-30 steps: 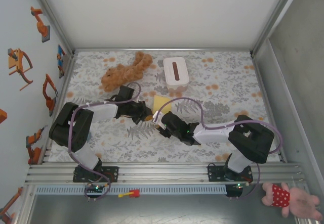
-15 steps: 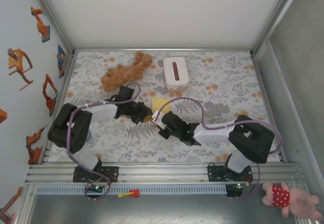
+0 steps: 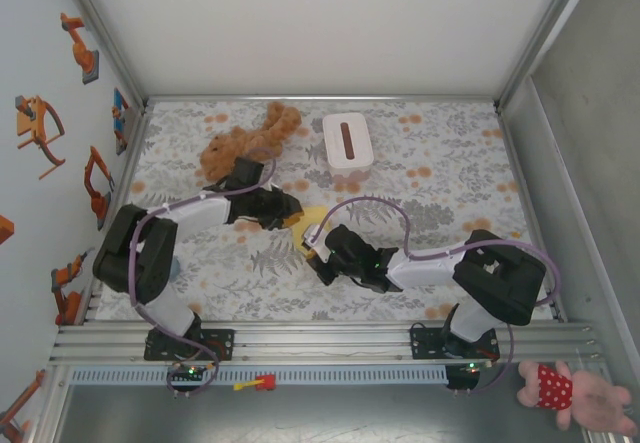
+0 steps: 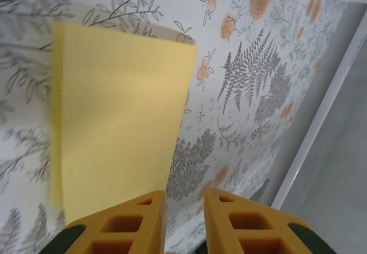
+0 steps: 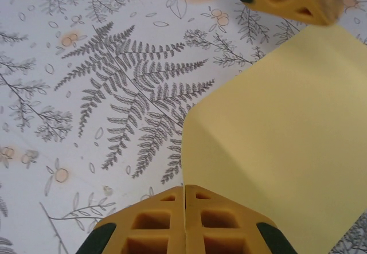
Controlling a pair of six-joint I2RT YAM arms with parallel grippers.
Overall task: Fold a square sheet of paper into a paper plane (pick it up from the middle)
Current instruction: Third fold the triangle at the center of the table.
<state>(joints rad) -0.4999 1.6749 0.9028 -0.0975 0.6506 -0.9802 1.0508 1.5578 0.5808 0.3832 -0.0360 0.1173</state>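
The yellow sheet of paper (image 3: 313, 217) hangs between the two grippers near the middle of the floral table. In the right wrist view the paper (image 5: 287, 122) curves up off the table, and its near edge runs into the seam of my right gripper (image 5: 184, 186), whose fingers are pressed shut on it. My left gripper (image 4: 184, 194) stands slightly open, with the paper (image 4: 114, 105) ahead and left of it, its edge beside the left finger. From above, the left gripper (image 3: 288, 209) sits at the sheet's left edge and the right gripper (image 3: 312, 246) just in front.
A brown plush toy (image 3: 245, 143) lies behind the left arm, and a white box with a brown slot (image 3: 347, 140) stands at the back centre. A metal frame rail (image 4: 321, 122) borders the table. A pink plush (image 3: 575, 393) lies off the table at the near right.
My right gripper has shut on the paper's near edge. My left gripper has opened a little and shifted slightly back. The paper has lifted and curled between them.
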